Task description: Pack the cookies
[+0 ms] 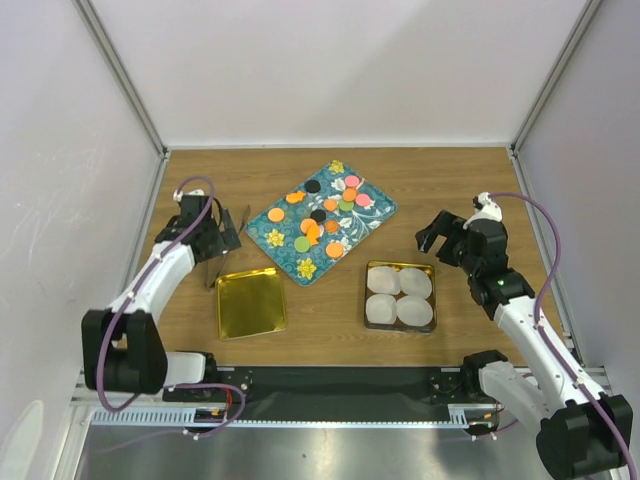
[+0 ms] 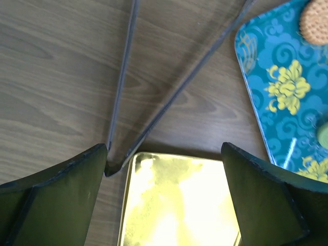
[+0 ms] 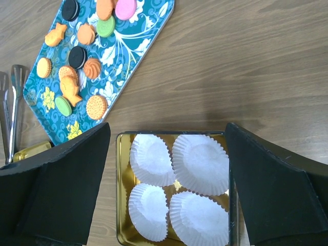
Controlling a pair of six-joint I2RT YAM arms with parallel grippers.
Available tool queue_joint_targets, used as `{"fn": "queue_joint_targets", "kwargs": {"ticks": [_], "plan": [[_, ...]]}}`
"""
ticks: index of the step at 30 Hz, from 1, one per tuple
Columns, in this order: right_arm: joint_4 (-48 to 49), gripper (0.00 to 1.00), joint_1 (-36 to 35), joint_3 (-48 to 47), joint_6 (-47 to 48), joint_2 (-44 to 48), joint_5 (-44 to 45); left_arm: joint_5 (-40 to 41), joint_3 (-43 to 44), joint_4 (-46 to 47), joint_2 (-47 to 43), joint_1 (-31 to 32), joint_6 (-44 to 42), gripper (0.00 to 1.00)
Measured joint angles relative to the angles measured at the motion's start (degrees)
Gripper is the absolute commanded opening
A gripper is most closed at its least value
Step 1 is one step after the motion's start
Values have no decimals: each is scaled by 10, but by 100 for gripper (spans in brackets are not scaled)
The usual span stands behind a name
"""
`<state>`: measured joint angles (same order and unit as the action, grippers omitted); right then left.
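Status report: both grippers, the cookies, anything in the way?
Left gripper open, right gripper open, both empty. Cookies all on teal tray, none packed. Tongs lie beside empty gold tin.

You had the tray (image 1: pixel 355 235) in the middle of the table (image 1: pixel 450 180), with the cookies (image 1: pixel 320 215) on it. In front, on your left, lay a tin (image 1: pixel 250 302). The tongs (image 2: pixel 121 77) lay behind it, left of the tray. On your right sat a box (image 1: pixel 401 265) with four cups (image 1: pixel 415 283) inside.

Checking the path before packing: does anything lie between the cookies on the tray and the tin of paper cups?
Nothing visible does. Bare table separates the tray of cookies from the tin; its cups are empty; the open right tool hovers nearby.
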<state>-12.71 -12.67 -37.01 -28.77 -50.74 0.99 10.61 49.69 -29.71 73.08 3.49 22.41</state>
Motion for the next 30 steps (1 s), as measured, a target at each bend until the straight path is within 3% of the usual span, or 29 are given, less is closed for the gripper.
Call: {"fn": "queue_joint_targets", "kwargs": {"ticks": [11, 30], "plan": [[-1, 100, 6, 0, 0, 9, -20, 46, 48, 4, 131, -4, -16, 100], [-2, 100, 10, 0, 0, 13, -35, 52, 102, -2, 261, -35, -19, 96]]}}
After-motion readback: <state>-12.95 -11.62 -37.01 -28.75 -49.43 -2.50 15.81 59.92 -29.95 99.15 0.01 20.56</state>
